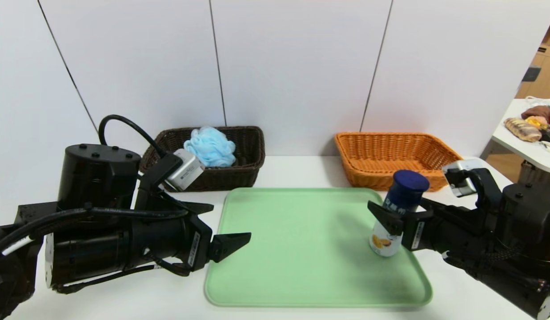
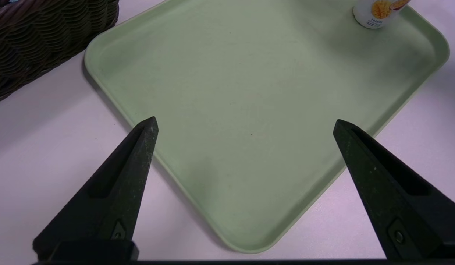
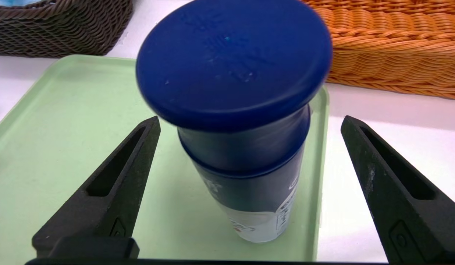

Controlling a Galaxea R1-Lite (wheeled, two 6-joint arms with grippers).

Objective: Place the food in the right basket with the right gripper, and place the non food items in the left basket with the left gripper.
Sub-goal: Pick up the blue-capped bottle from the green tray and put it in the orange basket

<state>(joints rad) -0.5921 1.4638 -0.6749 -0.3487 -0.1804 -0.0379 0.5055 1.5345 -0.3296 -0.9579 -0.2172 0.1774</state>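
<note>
At the left, the light-blue mesh bath sponge point(image 1: 210, 146) sits in the dark brown wicker basket point(image 1: 230, 178), so that side appears to need nothing in this step. The left gripper point(image 1: 232, 226) hangs over the near left part of the pale green tray point(image 1: 301, 249), its fingers spread wide with nothing between them; it is best kept there, out of the other arm's way. Toward the tray's right edge the white drink bottle with the dark blue cap point(image 1: 390, 222) stands upright, and the right gripper point(image 1: 408, 218) is around it, one finger to each side, fully spread, with a gap on both sides and no hold on it. The step in hand looks to be grasping that bottle. The wrist should be centred so both fingers meet the body together, below the wide cap, since one touching first could tip so tall a thing. Close gently but firmly; the smooth round wall may slip or turn. Then lift straight up until the base would clear the rim of the orange-tan wicker basket point(image 1: 390, 175) just behind, carry it over, and lower it before letting go.
</note>
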